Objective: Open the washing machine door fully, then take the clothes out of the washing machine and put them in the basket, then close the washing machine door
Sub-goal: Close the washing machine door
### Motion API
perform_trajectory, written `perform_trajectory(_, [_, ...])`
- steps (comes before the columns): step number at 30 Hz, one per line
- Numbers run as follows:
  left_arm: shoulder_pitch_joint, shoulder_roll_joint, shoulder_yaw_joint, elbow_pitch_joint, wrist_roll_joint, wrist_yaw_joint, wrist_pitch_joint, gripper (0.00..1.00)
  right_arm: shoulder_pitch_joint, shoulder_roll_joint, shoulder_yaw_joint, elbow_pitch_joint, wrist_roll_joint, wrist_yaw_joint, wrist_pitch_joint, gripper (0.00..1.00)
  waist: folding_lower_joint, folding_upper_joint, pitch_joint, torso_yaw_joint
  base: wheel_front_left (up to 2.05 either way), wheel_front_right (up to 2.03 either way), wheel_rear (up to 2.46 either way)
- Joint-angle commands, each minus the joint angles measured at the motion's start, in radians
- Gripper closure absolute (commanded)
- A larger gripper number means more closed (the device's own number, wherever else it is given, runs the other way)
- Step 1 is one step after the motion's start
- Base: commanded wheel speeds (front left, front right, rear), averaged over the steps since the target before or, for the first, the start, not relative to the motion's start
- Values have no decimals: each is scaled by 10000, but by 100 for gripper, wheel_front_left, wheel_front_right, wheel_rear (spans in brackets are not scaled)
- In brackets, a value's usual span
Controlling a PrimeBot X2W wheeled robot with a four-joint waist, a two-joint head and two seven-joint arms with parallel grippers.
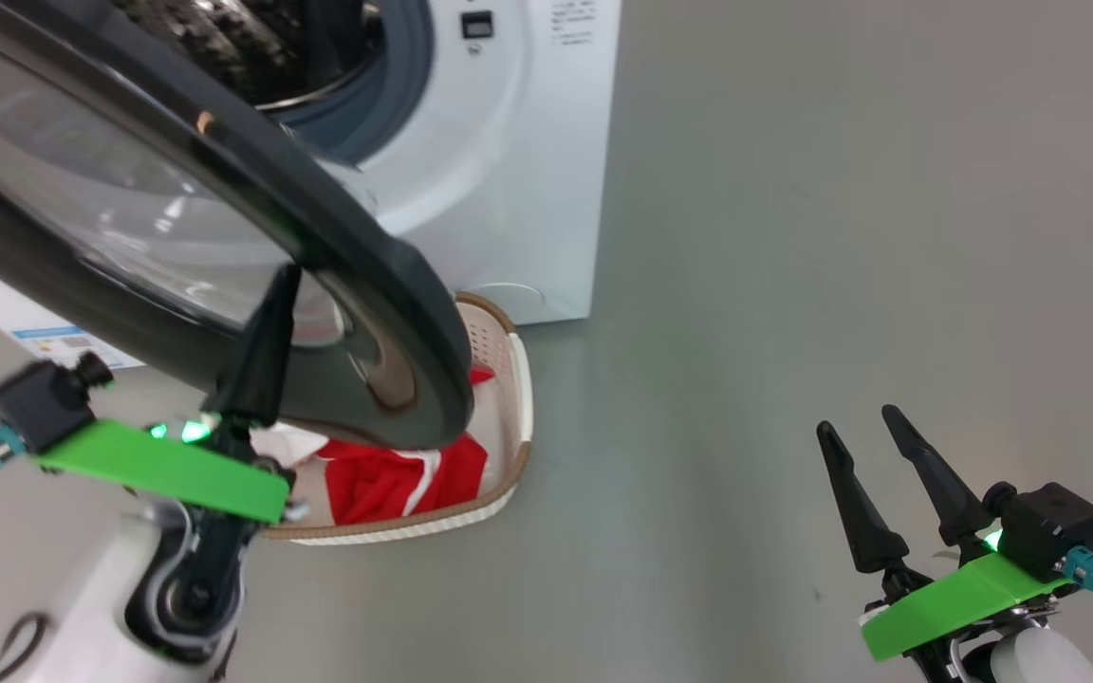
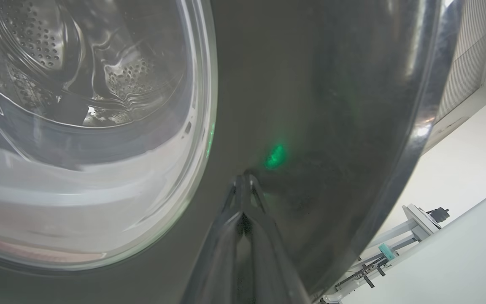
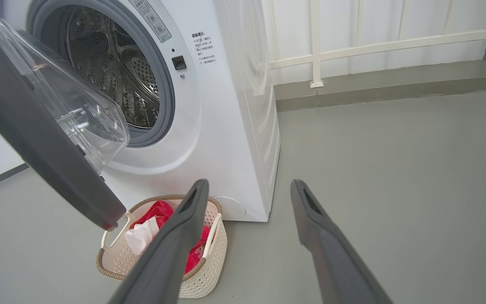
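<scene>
The washing machine door [image 1: 357,256] is being pressed by the closed left gripper [image 2: 243,180] — right gripper [image 1: 859,418] spread open; clothes [image 1: 385,484] are lying in the basket [image 1: 520,372]. A slip off the glossy rim is being risked.

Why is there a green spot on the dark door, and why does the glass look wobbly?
Left wrist view: the green spot is likely the shiny door reflecting the green light by the left hand, seen in the head view; the curved glass bends the drum behind it.
</scene>
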Motion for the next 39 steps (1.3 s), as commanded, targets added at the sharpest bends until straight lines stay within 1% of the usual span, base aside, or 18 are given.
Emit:
perform_trajectory(1, [-571,207,463,-136,148,-69,-75,100,-273,-41,124,-253,32,65,-65,0,0,0,325,-337,0,0,0])
perform_trajectory(16, [-2204,-397,1447,1067,1512,-69,-75,100,-646,217,63,-314,71,65,-65,0,0,0,1000,-1172,0,0,0])
perform_trajectory(25, [-3029,-538,1871,1857,2082,-69,-76,100,-755,347,130,-324,97,65,-65,0,0,0,1193,-1569,0,0,0])
perform_trajectory(33, [-3458,-762,2384,2393,2525,-69,-76,100,-783,364,121,-334,94,65,-65,0,0,0,1270,-1690,0,0,0])
perform_trajectory(39, [-3014,-844,2467,2423,2574,-69,-76,100,-701,337,51,-306,54,65,-65,0,0,0,1073,-1588,0,0,0])
